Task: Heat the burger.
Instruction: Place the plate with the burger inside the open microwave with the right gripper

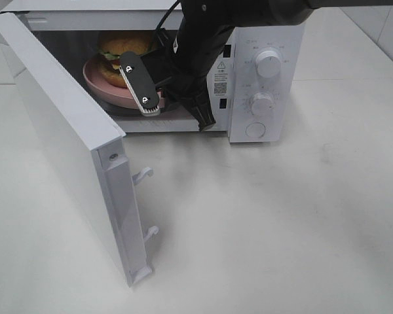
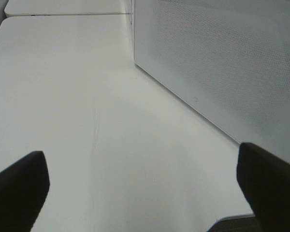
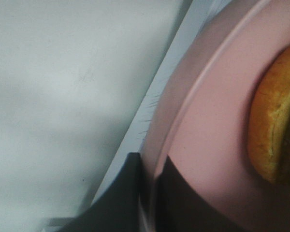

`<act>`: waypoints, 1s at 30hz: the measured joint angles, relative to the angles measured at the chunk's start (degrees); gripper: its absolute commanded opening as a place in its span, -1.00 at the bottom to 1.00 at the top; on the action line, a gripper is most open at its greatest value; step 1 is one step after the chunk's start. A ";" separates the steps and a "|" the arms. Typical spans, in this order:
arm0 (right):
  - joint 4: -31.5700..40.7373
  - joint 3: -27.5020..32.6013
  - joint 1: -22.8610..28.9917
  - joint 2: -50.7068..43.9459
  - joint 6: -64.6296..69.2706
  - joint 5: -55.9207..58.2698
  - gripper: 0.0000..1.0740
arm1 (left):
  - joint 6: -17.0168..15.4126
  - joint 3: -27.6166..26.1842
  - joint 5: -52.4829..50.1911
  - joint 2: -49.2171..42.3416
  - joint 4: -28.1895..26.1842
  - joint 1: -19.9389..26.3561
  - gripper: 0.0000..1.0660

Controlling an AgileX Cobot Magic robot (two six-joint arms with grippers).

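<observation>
The burger (image 1: 121, 47) sits on a round pink plate (image 1: 101, 88) inside the open microwave (image 1: 262, 39). My right gripper (image 1: 149, 103) reaches into the microwave's mouth and is shut on the plate's near rim. In the right wrist view its fingertips (image 3: 130, 198) pinch the plate's rim (image 3: 183, 96), with the burger's bun (image 3: 273, 125) further along the plate. My left gripper (image 2: 145, 193) is open and empty, low over the white table beside the microwave's perforated open door (image 2: 217, 63). It is out of the exterior view.
The microwave door (image 1: 65, 131) stands swung wide open to the left, with two latch hooks (image 1: 144, 175) on its edge. Two knobs (image 1: 268, 63) and a button (image 1: 255, 129) are on the right panel. The white table (image 1: 281, 229) lies in front.
</observation>
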 measured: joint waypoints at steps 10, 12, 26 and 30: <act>-0.46 -5.73 0.00 4.53 0.34 0.11 -1.00 | 0.00 0.00 0.00 0.00 0.00 0.00 0.83; -0.52 -6.82 0.00 5.73 0.74 0.00 -1.00 | 0.00 0.00 0.00 0.00 0.00 0.00 0.83; -0.63 -9.45 -0.46 11.34 5.16 -3.72 -0.92 | 0.00 0.00 0.00 0.00 0.00 0.00 0.83; -0.97 -9.63 -0.63 11.69 6.36 -4.76 -0.84 | 0.00 0.00 0.00 0.00 0.00 0.00 0.83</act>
